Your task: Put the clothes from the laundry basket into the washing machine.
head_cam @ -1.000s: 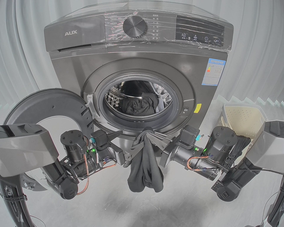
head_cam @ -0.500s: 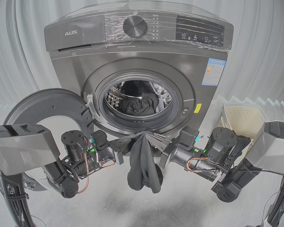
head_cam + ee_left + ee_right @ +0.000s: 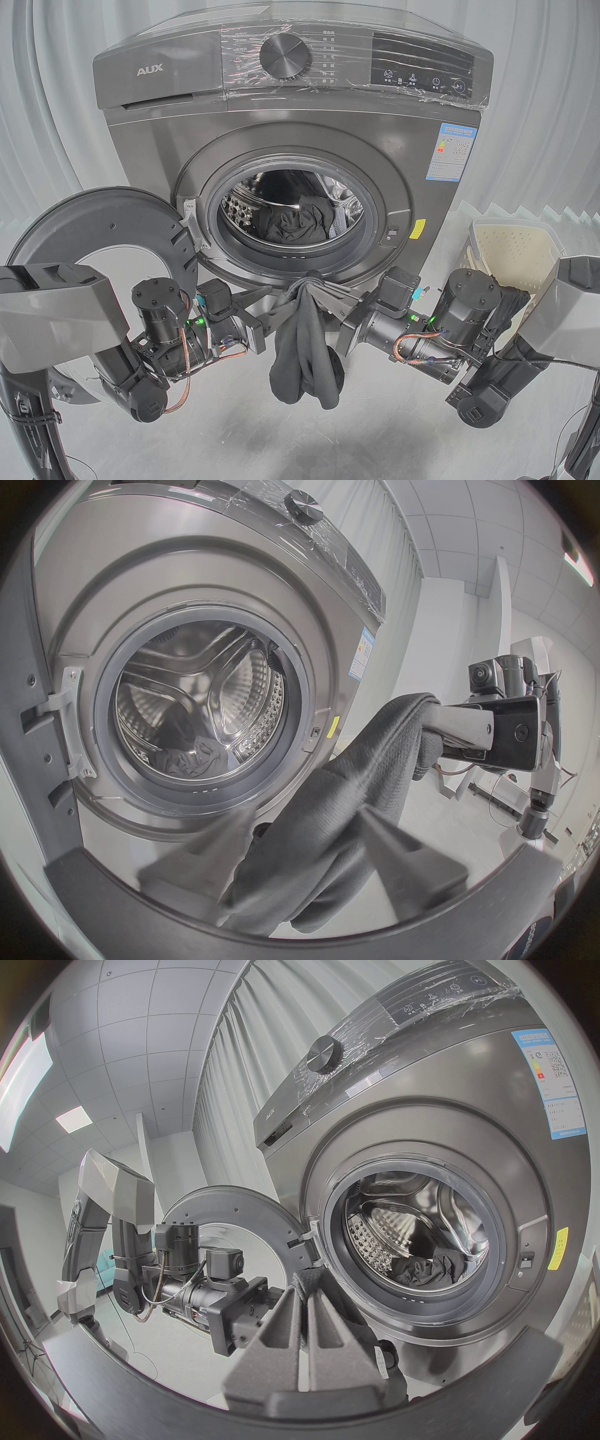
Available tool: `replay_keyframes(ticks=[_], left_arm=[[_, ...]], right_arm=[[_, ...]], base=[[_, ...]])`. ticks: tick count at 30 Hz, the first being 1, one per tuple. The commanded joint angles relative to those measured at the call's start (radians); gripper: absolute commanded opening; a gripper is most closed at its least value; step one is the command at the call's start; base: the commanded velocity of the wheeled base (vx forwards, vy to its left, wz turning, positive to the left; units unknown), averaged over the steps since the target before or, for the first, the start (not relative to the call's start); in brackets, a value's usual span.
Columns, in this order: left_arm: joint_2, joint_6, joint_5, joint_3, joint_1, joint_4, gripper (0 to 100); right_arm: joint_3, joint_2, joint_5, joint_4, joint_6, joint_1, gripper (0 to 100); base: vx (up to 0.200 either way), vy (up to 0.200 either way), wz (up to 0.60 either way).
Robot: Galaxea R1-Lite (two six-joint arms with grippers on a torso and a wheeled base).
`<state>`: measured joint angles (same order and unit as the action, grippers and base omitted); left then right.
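A dark grey garment (image 3: 306, 356) hangs in front of the washing machine (image 3: 162, 144), just below its open porthole. My right gripper (image 3: 319, 289) is shut on the garment's top fold, with the cloth bunched at its fingertips (image 3: 307, 1291). My left gripper (image 3: 281, 306) comes in from the left and is open. In the left wrist view the cloth (image 3: 350, 792) runs between its spread fingers (image 3: 406, 861). More dark clothes (image 3: 294, 222) lie inside the steel drum. The cream laundry basket (image 3: 515, 250) stands at the right behind my right arm; its contents are hidden.
The round door (image 3: 106, 231) is swung fully open to the left, behind my left arm. Grey floor (image 3: 375, 431) lies open below the hanging garment. A pale curtain (image 3: 544, 125) runs behind the machine.
My left gripper has hardly moved, but its open fingers are less widely spread around the cloth than at first. The hanging garment has swayed slightly. My right gripper has kept its hold and place.
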<state>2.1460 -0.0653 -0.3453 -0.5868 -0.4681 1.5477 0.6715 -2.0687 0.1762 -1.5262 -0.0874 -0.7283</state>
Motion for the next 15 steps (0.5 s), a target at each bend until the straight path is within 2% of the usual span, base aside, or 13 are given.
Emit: replay_keyframes(ticks=[1,2,4,7,15], left_arm=[[-0.009,0.010,-0.014,0.005,-0.004,0.002,100],[-0.009,0.010,-0.014,0.005,-0.004,0.002,100],[-0.011,0.030,-0.041,0.008,-0.006,0.002,100],[-0.014,0.042,-0.077,0.022,-0.011,0.002,100],[0.000,0.041,-0.081,-0.010,-0.014,0.002,100]], right_arm=[[-0.001,-0.001,0.000,0.000,0.000,0.000,0],[-0.001,-0.001,0.000,0.000,0.000,0.000,0],[-0.001,-0.001,0.000,0.000,0.000,0.000,0],[-0.001,-0.002,0.000,0.000,0.000,0.000,0],[-0.001,-0.002,0.000,-0.002,0.000,0.000,0]], base=[[0.000,0.000,0.00],[0.000,0.000,0.00],[0.000,0.000,0.00],[0.000,0.000,0.00],[0.000,0.000,0.00]])
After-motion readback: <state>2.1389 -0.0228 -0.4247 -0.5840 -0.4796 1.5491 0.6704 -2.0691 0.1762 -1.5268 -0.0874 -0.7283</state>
